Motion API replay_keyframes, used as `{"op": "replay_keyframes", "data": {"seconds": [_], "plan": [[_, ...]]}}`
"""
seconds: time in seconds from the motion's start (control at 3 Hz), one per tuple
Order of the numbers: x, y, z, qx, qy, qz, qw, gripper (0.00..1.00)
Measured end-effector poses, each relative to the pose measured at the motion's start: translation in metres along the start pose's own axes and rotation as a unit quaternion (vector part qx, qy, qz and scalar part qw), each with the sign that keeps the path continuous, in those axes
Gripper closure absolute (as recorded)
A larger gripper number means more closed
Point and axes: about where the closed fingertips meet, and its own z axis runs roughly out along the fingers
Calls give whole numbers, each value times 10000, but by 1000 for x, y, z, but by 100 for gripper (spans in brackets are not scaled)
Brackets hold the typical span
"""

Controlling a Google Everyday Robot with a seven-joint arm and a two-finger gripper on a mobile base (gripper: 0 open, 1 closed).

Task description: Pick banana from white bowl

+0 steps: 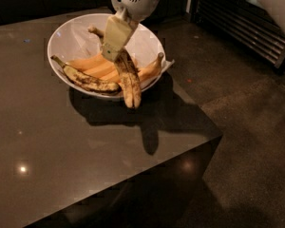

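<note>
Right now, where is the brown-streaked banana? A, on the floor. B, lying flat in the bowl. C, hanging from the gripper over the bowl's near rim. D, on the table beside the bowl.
C: the banana hangs nearly upright with the gripper clamped partway down it, and its lower end dangles across the near rim of the bowl.

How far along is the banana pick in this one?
Grasp looks done: the hand is shut on the brown-mottled banana. In hand: the lift, the banana hanging tip-down across the front rim of the white bowl. Left: carrying it clear of the bowl, where the other bananas lie.
</note>
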Motion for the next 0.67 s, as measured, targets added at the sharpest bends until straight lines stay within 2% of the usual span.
{"op": "replay_keyframes", "data": {"seconds": [0.33,0.67], "plan": [[2,9,-3,-27,-34,25,10000,100],[17,31,-2,-133,-140,225,9996,100]]}}
